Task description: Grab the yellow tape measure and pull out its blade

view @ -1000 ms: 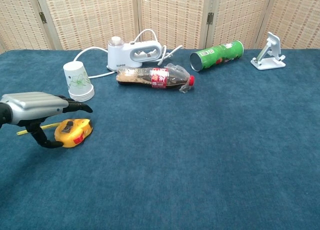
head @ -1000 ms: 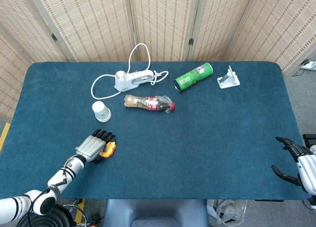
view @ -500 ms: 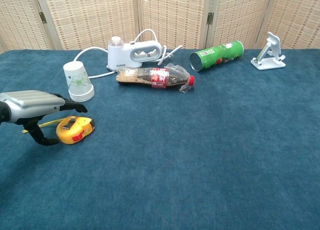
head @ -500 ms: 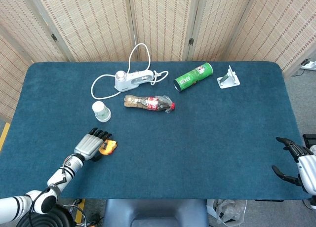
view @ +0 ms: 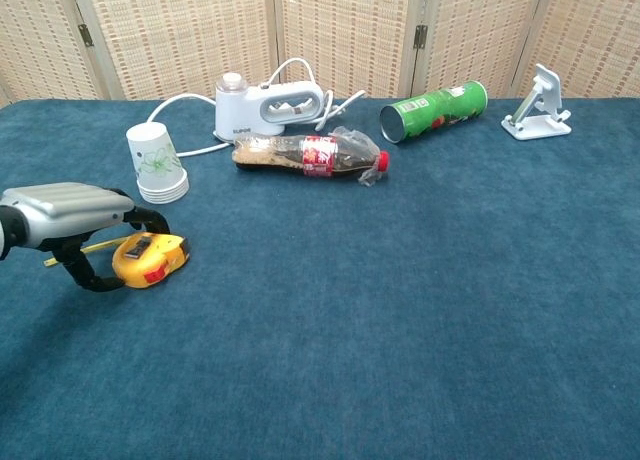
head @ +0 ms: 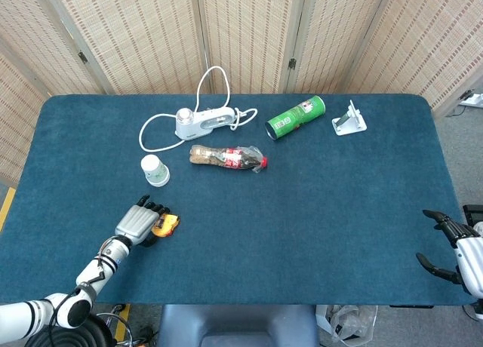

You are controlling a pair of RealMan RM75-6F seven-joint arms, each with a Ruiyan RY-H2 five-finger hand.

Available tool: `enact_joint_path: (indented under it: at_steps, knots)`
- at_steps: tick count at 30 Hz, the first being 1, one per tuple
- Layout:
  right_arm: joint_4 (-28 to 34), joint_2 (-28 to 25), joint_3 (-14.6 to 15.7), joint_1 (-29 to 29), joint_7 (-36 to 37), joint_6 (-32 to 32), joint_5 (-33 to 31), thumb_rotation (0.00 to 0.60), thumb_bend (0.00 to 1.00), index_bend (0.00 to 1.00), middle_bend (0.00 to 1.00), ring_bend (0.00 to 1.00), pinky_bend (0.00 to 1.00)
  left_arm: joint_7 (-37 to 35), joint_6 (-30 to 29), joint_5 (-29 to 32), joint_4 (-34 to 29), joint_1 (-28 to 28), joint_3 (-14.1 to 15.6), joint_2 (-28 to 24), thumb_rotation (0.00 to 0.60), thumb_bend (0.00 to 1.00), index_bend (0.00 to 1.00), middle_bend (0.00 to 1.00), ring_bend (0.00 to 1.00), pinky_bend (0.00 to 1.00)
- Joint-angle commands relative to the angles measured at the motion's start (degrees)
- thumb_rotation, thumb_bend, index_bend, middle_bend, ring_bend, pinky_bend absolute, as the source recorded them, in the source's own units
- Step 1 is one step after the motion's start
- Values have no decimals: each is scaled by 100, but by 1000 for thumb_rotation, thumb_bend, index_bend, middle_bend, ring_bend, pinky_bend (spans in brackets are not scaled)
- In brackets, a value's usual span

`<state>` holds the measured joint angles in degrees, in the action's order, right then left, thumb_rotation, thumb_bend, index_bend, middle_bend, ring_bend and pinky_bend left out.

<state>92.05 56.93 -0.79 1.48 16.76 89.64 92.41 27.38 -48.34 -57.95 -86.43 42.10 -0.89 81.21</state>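
The yellow tape measure [view: 150,259] lies on the blue table near its front left, with a short strip of blade showing behind my hand. In the head view the tape measure [head: 166,225] peeks out to the right of my left hand [head: 138,224]. That left hand [view: 66,212] arches over the case: its fingers [view: 150,221] curl down at the far side and the thumb sits at the near left side. The case rests on the cloth. My right hand [head: 454,249] hangs off the table's front right corner, fingers apart and holding nothing.
A paper cup [view: 159,163] stands just behind the tape measure. Further back lie a white corded appliance [view: 262,109], a plastic bottle [view: 310,153], a green can [view: 433,110] and a white phone stand [view: 539,104]. The table edge [head: 249,304] runs close in front.
My left hand edged slightly toward the back, nudging the tape measure a little, and its fingers have curled down around the case. The right hand has not moved.
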Motion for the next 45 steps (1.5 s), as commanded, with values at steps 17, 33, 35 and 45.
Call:
enact_joint_path:
  at_steps: [17, 33, 35, 45]
  knots:
    - [116, -36, 7, 103, -120, -140, 84, 600, 274, 172, 266, 345, 343, -1045, -574, -1067, 523, -237, -142, 240, 600, 357, 534, 521, 430, 117]
    - [1766, -505, -473, 1608, -744, -1848, 253, 600, 274, 231, 211, 145, 150, -762, -932, -1126, -1194, -212, -550, -707, 600, 357, 559, 545, 452, 260]
    - [1878, -488, -593, 1841, -839, -2137, 98, 600, 273, 231, 196, 132, 131, -646, -987, -975, -1436, -203, -638, -808, 600, 358, 563, 546, 455, 258]
    - [2168, -125, -1247, 3048, -1036, -3492, -1058, 600, 274, 251, 145, 89, 107, -214, -1267, -437, -2343, -89, -993, -1072, 600, 359, 573, 546, 455, 243]
